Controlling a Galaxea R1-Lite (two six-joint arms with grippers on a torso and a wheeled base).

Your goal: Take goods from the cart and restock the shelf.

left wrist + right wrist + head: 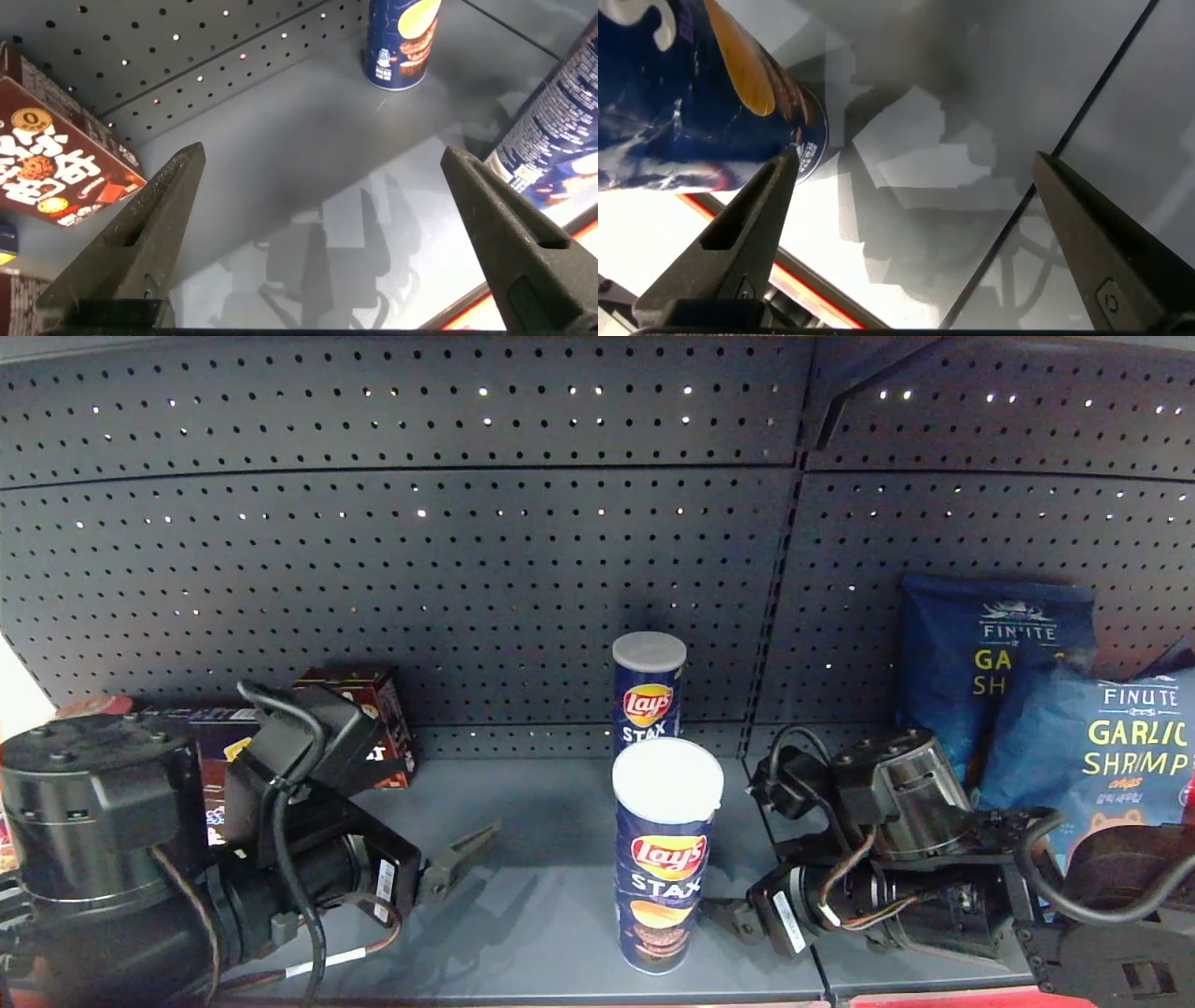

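Both of my grippers sit low over the shelf (541,896) with nothing in them. My left gripper (322,163) has its jaws spread wide, and my right gripper (915,177) is just as wide. The front chip can (665,859) stands between the two, just beside one right fingertip (771,191). The rear chip can (648,691) stands beyond it, ahead of my left gripper.

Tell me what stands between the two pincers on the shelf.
The front can stands between the left pincer and the right pincer, with bare shelf toward the left one; the head view shows it.
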